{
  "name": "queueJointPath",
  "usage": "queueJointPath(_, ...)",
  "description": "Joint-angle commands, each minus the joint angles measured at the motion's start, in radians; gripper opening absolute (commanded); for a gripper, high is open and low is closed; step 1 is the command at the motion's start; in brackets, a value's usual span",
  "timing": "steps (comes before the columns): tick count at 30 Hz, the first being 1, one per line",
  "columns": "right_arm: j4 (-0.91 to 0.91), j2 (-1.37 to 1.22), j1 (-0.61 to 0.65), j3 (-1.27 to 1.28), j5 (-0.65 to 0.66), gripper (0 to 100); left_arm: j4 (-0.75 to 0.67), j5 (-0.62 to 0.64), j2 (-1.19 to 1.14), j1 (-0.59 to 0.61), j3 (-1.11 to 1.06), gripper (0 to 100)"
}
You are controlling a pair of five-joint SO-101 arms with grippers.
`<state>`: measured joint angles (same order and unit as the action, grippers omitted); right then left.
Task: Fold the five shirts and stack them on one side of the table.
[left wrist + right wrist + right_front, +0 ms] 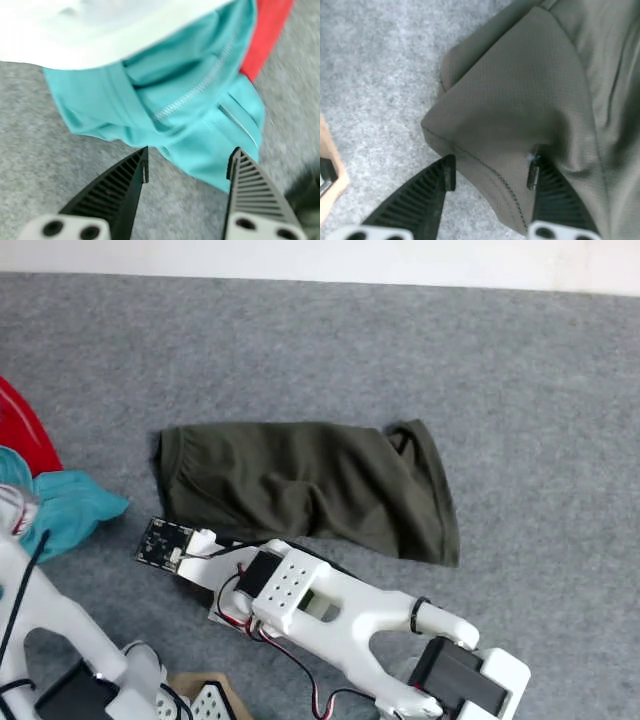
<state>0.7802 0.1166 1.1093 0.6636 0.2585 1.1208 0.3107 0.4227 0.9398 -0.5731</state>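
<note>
A dark olive shirt [310,490] lies spread and rumpled in the middle of the grey table. My right arm [300,585] comes in from the front edge to the shirt's near left corner. My right gripper [492,160] is open, with that folded corner [520,115] lying between its fingers. At the far left a teal shirt [70,510] lies bunched beside a red shirt [25,435]. My left gripper [190,152] hangs open just above the teal shirt [185,95], with nothing held. White cloth [100,30] lies over the teal one.
The grey felt table [520,390] stretches bare to the back and right. A brown cardboard piece [200,685] sits at the front edge between the arms. The left arm [40,610] stands at the front left corner.
</note>
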Motion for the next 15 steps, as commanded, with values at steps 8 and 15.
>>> queueJointPath(8,-0.010,-0.002,0.061,-0.050,-0.005,23.8,-0.101,0.011,0.001,0.099,0.044,26)
queueJointPath(15,-0.064,-0.004,0.008,-0.042,-0.005,7.8,-0.101,0.011,0.001,0.093,0.036,26)
